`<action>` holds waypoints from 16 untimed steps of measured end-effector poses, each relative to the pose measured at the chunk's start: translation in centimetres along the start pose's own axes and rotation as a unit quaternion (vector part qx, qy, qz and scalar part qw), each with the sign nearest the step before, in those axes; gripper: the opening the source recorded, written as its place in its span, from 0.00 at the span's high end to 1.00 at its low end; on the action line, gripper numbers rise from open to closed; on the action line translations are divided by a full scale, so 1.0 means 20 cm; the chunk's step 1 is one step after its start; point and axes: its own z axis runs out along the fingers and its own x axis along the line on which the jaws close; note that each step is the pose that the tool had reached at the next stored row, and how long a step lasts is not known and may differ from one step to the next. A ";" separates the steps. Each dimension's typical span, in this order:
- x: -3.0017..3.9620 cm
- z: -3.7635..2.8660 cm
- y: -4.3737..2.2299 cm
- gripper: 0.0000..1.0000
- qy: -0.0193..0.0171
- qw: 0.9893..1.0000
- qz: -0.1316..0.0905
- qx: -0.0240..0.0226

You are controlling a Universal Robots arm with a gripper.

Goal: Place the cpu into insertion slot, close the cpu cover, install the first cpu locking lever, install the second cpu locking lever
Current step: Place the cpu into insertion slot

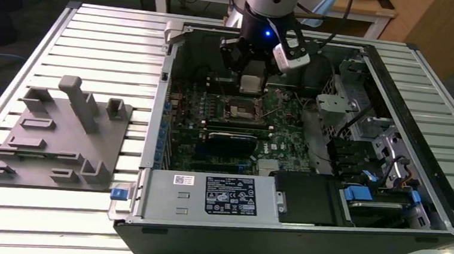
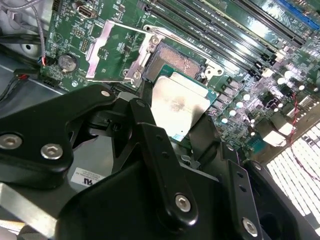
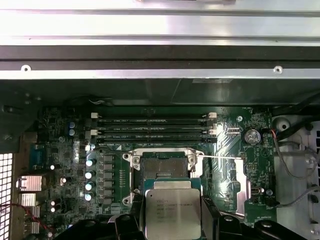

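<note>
Black fingers of the tool stand foremost in both wrist views, clamped on two opposite edges of the cpu, whose silvery top faces the cameras. The chip hangs over the green circuit board, just beside the insertion slot and not seated in it. The slot's contact field lies bare. In the second wrist view the cpu cover is swung open and lies beside the slot, and a thin lever runs out sideways from it. Long memory slots lie beyond. In the exterior view the arm drops straight down into the open computer case on the slatted tabletop, wrist upright and tool pointing down.
</note>
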 end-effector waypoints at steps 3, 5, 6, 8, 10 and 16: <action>0.001 0.018 -0.002 0.46 0.000 1.000 0.000 0.000; 0.001 0.028 -0.002 0.46 0.000 1.000 0.000 0.000; 0.001 0.033 -0.003 0.46 0.000 1.000 0.000 0.000; 0.001 0.035 -0.003 0.46 0.000 1.000 0.000 0.000; 0.001 0.035 -0.003 0.46 0.000 1.000 0.000 0.000; 0.001 0.044 -0.004 0.46 0.000 1.000 0.000 0.000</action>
